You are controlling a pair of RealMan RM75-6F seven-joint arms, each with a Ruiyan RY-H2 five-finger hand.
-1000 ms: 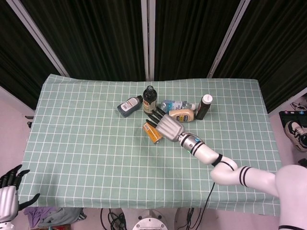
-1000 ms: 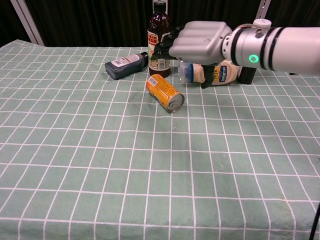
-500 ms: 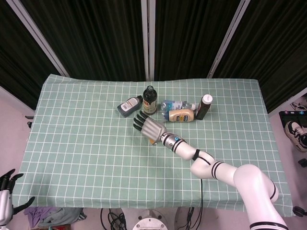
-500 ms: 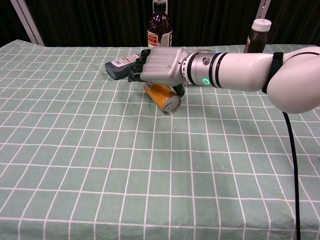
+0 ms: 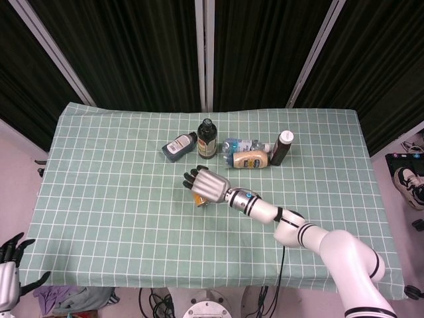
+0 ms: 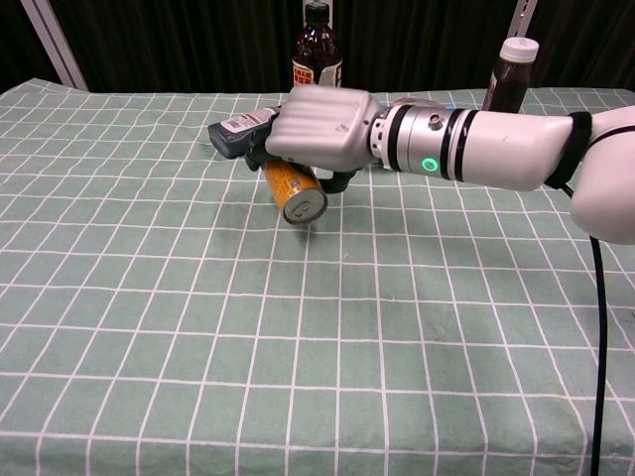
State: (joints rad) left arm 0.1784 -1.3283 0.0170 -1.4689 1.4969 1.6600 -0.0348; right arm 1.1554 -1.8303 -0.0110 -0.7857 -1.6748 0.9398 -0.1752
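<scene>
My right hand (image 5: 207,184) (image 6: 319,123) comes over an orange can (image 5: 199,199) (image 6: 295,192) from above and grips it, fingers curled over its far side and the thumb on the near side. The can lies tilted with its silver end facing the table's front, near the middle of the green checked cloth (image 5: 119,199). Whether the can is off the cloth I cannot tell. My left hand (image 5: 9,275) hangs below the table's front left corner, holding nothing, its fingers apart. The chest view does not show it.
Behind the right hand stand a brown bottle (image 5: 207,139) (image 6: 317,58) and a dark white-capped bottle (image 5: 281,148) (image 6: 506,71). A grey flat bottle (image 5: 177,146) (image 6: 236,134), a water bottle (image 5: 238,144) and a cream squeeze bottle (image 5: 250,159) lie on the cloth.
My right hand swung left and down from the bottles onto the orange can and closed on it. The can shifted left toward the table's front. The left hand sank lower.
</scene>
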